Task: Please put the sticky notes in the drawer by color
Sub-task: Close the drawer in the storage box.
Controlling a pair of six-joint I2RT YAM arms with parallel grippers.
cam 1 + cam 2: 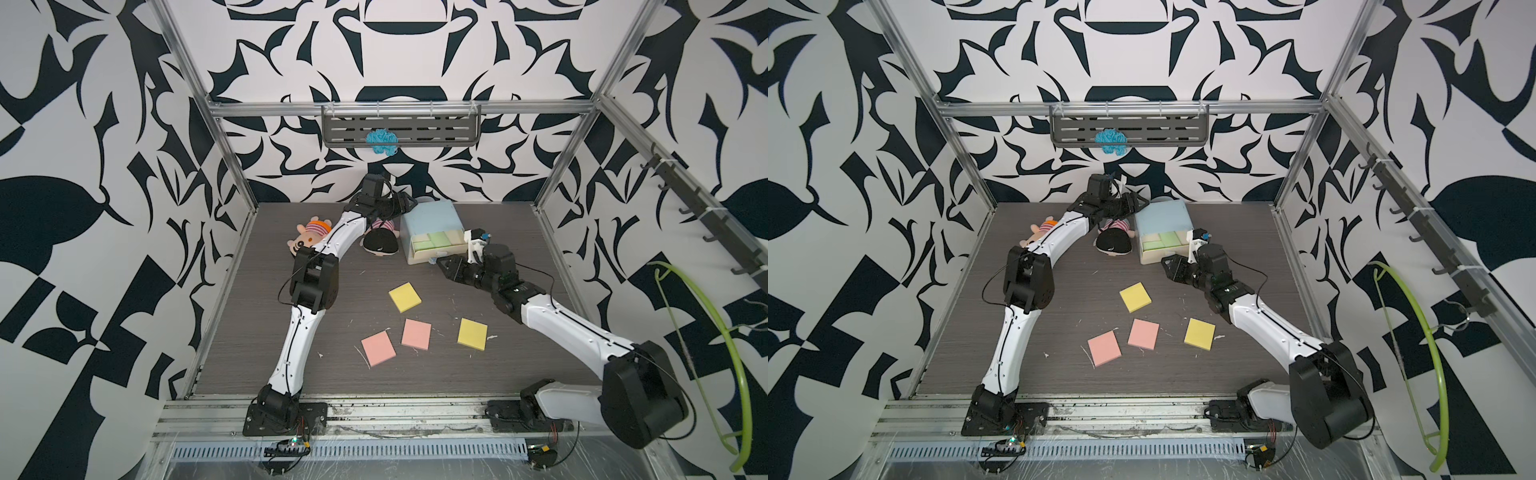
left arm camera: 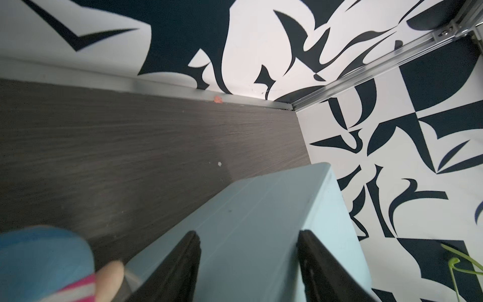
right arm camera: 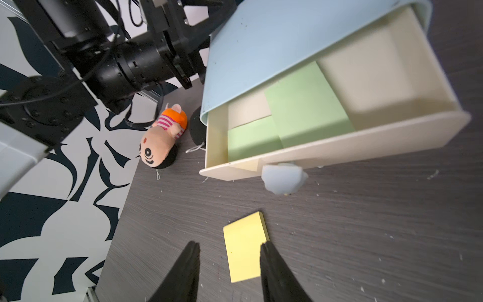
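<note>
dark wood-grain counter (image 1: 457, 374), black-and-white patterned walls (image 1: 104, 166). pale blue plastic drawer cabinet (image 1: 432, 218) upper centre, green paper sticky notes (image 1: 440, 240) inside; pink notes (image 1: 416, 333), yellow notes (image 1: 404, 297) mid-frame. left jaws parted over cabinet; right jaws parted, empty.

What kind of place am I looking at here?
Probably a robotics test booth: two white-and-black robot arms bolted to a metal rail, an aluminium frame, and black-and-white patterned walls enclosing a grey wood-grain table.

Both top views look steeply down over the whole surface (image 1: 457, 382); each wrist camera sits close, both showing the cabinet (image 2: 248, 209) (image 3: 261, 52).
</note>
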